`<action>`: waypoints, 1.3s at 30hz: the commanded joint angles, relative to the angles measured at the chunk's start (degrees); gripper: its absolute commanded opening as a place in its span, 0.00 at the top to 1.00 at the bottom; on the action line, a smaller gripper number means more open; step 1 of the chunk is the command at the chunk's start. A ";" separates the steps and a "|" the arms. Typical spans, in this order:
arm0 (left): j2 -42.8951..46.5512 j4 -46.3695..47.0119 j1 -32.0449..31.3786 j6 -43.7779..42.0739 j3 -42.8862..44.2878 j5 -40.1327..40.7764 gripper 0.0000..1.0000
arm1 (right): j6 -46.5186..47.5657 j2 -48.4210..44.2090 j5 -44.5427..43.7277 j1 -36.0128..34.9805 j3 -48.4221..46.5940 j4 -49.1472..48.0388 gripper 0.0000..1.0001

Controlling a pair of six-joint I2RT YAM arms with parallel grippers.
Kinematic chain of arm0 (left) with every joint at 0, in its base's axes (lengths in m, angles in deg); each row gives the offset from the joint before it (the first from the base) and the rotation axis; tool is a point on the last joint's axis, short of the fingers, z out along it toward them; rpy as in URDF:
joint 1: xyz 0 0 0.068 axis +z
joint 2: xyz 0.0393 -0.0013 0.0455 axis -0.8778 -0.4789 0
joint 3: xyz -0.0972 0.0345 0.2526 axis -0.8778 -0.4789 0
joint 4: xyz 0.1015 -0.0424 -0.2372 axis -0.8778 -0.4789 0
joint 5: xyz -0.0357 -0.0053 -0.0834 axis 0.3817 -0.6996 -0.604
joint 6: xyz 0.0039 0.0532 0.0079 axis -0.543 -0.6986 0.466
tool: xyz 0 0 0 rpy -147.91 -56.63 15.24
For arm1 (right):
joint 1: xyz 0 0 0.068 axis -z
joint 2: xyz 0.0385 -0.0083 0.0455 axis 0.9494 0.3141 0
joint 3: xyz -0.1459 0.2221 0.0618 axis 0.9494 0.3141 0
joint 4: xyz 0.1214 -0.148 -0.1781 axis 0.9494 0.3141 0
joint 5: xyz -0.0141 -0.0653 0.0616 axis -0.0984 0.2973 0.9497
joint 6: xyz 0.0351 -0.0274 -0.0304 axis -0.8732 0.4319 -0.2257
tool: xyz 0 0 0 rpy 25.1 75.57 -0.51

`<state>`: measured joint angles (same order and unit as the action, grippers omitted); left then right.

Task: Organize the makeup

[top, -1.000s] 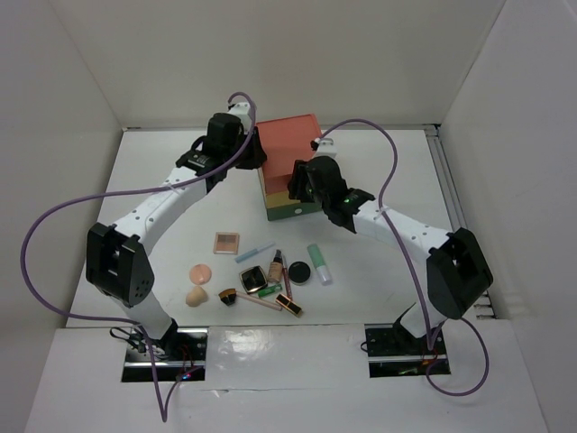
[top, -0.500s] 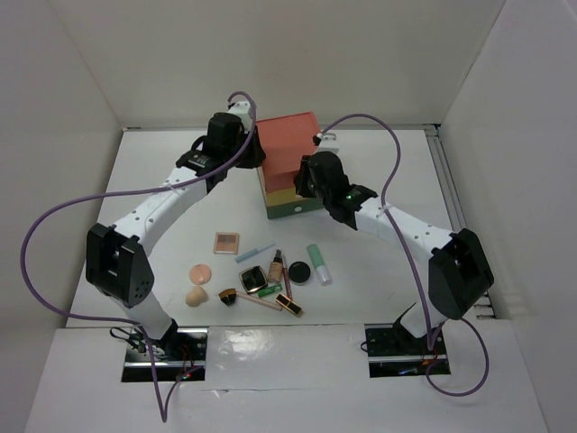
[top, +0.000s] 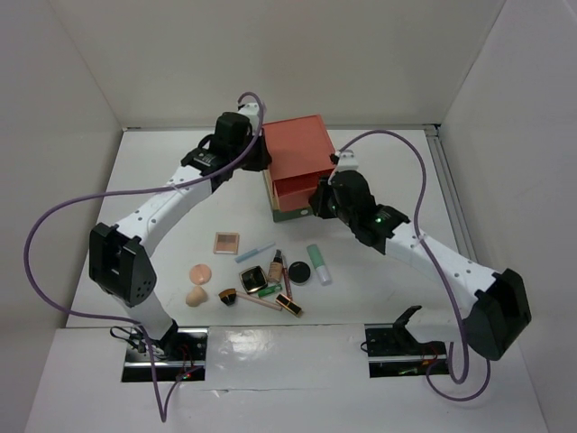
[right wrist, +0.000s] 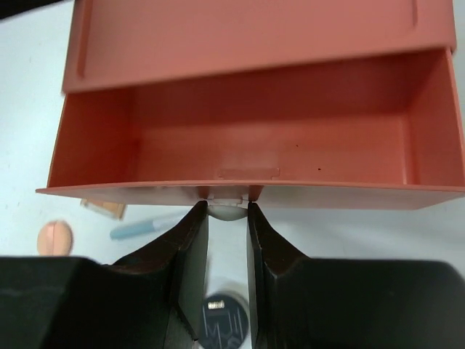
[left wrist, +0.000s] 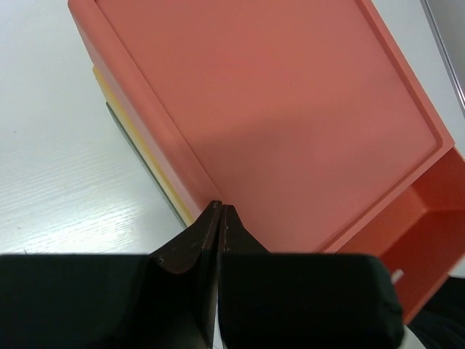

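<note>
The makeup lies loose on the table in front of the box: pink palette (top: 226, 243), blue pencil (top: 255, 252), mint tube (top: 318, 263), round black compact (top: 299, 272), peach puff (top: 200, 272), sponge (top: 196, 296), brush (top: 228, 295), red gloss stick (top: 285, 275). My right gripper (right wrist: 227, 207) is shut on the white knob (right wrist: 228, 212) of the orange top drawer (right wrist: 254, 145), which stands pulled out and empty. My left gripper (left wrist: 219, 207) is shut and empty, its tips on the left rim of the box top (left wrist: 290, 109).
The drawer box (top: 297, 153) stands mid-table, with yellow and green drawers under the orange one. Under the open drawer the right wrist view shows the puff (right wrist: 55, 236), pencil (right wrist: 142, 228) and compact (right wrist: 225, 320). White walls enclose the table; a rail runs along its right edge.
My right gripper has drawn back toward the front with the knob, sliding the orange top drawer open. My left gripper has shifted slightly right on the box top.
</note>
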<state>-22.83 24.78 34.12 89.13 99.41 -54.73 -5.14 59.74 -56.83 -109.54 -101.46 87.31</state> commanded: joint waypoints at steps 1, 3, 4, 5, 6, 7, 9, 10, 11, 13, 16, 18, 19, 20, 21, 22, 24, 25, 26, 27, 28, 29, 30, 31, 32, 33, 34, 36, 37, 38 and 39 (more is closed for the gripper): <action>-3.22 -5.76 -0.68 0.84 0.94 -1.24 0.88 | 1.93 -5.58 1.67 -0.56 2.01 5.51 1.00; -4.71 -6.97 -1.20 0.84 1.64 -0.72 0.89 | 1.93 -6.82 3.43 -0.56 2.63 7.52 1.00; -4.72 -6.99 -1.21 1.36 2.25 -0.11 0.89 | 1.93 -6.83 3.44 -0.56 2.64 8.23 1.00; -4.72 -7.51 -1.21 1.36 2.26 -0.10 0.90 | 1.93 -7.61 4.22 -1.08 3.16 8.85 1.00; -4.72 -7.51 -1.21 1.36 2.26 0.51 0.90 | 1.14 -8.40 4.92 -1.09 4.21 8.86 1.00; -4.72 -7.51 -1.73 1.36 2.26 0.51 0.90 | 0.44 -8.41 6.84 -1.70 4.83 9.46 1.00; -4.72 -7.51 -1.74 1.36 2.26 0.51 0.90 | -0.44 -8.94 7.57 -2.23 5.70 11.65 1.00; -4.72 -7.51 -1.74 1.36 2.78 0.51 0.90 | -1.14 -8.94 7.57 -2.84 5.71 12.80 1.00; -4.72 -7.51 -1.74 1.36 2.79 0.51 0.90 | -1.15 -8.94 7.04 -2.85 6.32 13.94 1.00; -5.32 -8.04 -1.74 1.36 3.40 1.04 0.90 | -1.67 -9.73 6.00 -4.07 6.33 15.53 1.00; -5.33 -8.57 -1.74 1.36 4.63 1.66 0.90 | -1.07 -11.14 4.84 -4.08 6.16 16.15 0.90; -5.33 -9.27 -1.74 1.36 5.24 2.88 0.90 | 0.78 -11.75 6.24 -4.69 4.58 16.93 0.76; -5.33 -9.27 -1.74 1.36 5.25 3.41 0.88 | 1.31 -12.45 6.25 -5.65 4.57 17.46 0.53; -5.33 -9.27 -1.74 1.36 5.77 4.20 0.86 | 2.79 -13.59 6.25 -6.27 4.57 17.47 0.46; -5.33 -9.79 -1.74 0.75 6.99 5.08 0.80 | 3.50 -14.21 5.73 -6.97 4.57 18.51 0.41; -4.81 -10.32 -1.74 0.75 7.96 5.61 0.76 | 4.38 -14.73 5.03 -8.11 4.57 18.52 0.34; -4.80 -11.11 -1.74 -0.74 11.65 5.61 0.64 | 5.18 -15.44 4.40 -8.82 3.79 19.92 0.20; -4.80 -11.99 -1.74 -0.75 12.88 5.61 0.55 | 6.31 -15.44 4.40 -9.43 2.73 21.15 0.19; -4.80 -12.00 -1.74 -1.27 13.85 5.61 0.41 | 6.84 -16.14 5.36 -9.44 2.72 21.68 0.18; -3.59 -12.52 -1.74 -1.27 15.34 5.61 0.37 | 6.85 -17.10 6.07 -10.05 2.72 22.21 0.18; -2.88 -12.52 -1.74 -1.88 15.36 5.61 0.34 | 6.85 -17.72 6.77 -10.93 2.72 22.82 0.18; -2.09 -12.52 -1.74 -1.89 15.96 6.31 0.27 | 6.24 -18.25 7.30 -11.46 3.33 22.83 0.18; 0.01 -12.52 -1.74 -1.89 15.97 6.31 0.26 | 5.19 -18.78 5.56 -12.07 4.03 24.22 0.18; 1.25 -12.52 -1.74 -1.89 15.01 6.84 0.25 | 3.61 -19.57 4.85 -13.56 5.69 24.24 0.18; 2.57 -12.52 -1.74 -1.89 13.44 7.62 0.20 | 2.90 -20.62 4.23 -14.44 6.76 24.24 0.18; 5.28 -12.52 -1.74 -1.89 12.47 7.63 0.15 | 2.02 -21.32 3.44 -15.32 7.72 23.63 0.18; 6.70 -12.52 -1.74 -1.89 11.32 9.02 0.06 | 2.01 -22.03 3.44 -16.20 9.21 23.62 0.18; 9.68 -13.05 -1.74 -1.89 7.04 9.74 0.02 | 0.61 -23.61 3.44 -18.31 10.01 23.62 0.18; 12.92 -13.05 -1.74 -0.93 5.27 10.26 0.02 | 0.00 -23.62 3.44 -18.84 11.32 23.62 0.18; 14.60 -13.05 -1.74 -0.31 3.33 10.27 0.00 | -1.23 -24.40 3.44 -19.54 12.21 23.62 0.18; 16.36 -13.05 -1.74 0.91 -1.21 10.27 0.00 | -2.28 -24.93 2.31 -19.55 13.26 23.62 0.18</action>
<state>-12.21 12.04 32.26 88.83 103.95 -46.42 -4.03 36.35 -52.37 -128.05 -90.47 109.34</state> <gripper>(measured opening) 0.993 0.818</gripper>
